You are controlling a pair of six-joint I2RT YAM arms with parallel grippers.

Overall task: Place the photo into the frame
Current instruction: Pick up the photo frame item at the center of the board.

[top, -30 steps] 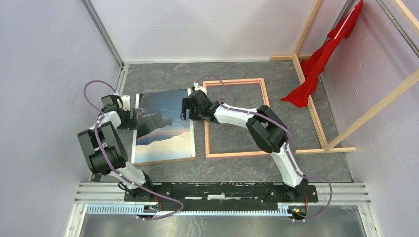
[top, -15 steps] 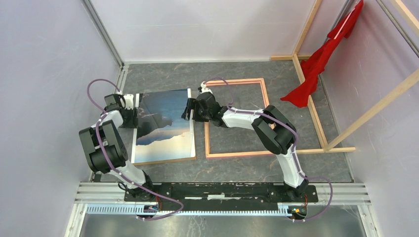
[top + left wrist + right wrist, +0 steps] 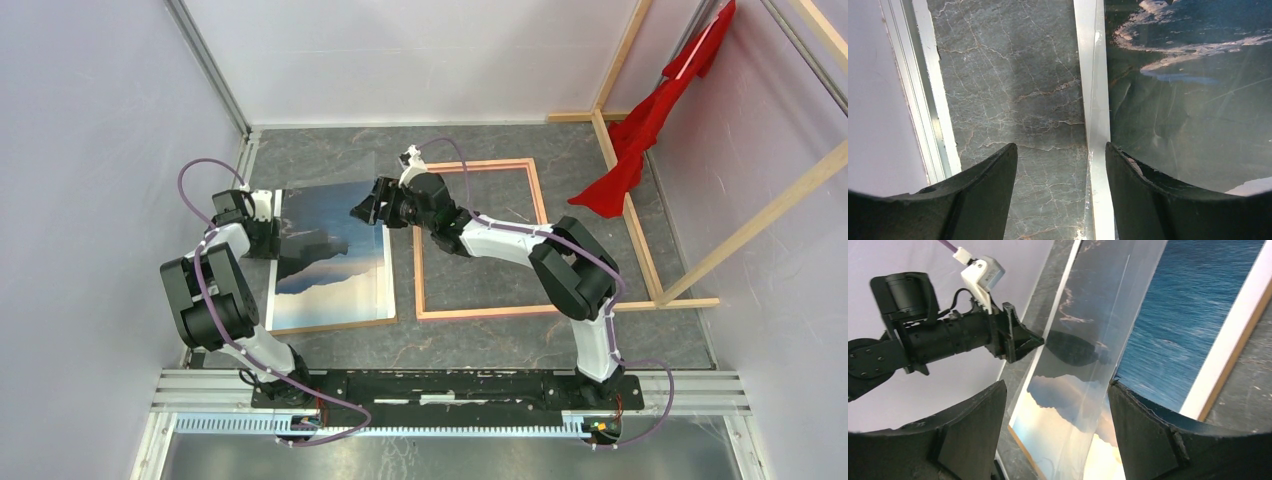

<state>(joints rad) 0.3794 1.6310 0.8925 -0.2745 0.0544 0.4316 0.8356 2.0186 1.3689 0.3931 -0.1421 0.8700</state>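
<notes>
The seascape photo (image 3: 330, 255), white-bordered, lay flat on the grey counter (image 3: 480, 340) just left of the pink frame (image 3: 540, 200). A clear sheet (image 3: 1098, 330) tilted above it, between the right fingers (image 3: 1148, 430). Left fingers (image 3: 983, 190) and right fingers stood apart.

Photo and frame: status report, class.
Left gripper open at left edge of photo; right gripper open over its far right corner. Photo beside frame, not in. Right arm crosses frame.

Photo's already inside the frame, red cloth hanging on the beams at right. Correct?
Not inside. Top external view: the photo lies on the table left of the frame, which is empty. Red cloth hanging on the beams at right stands.
</notes>
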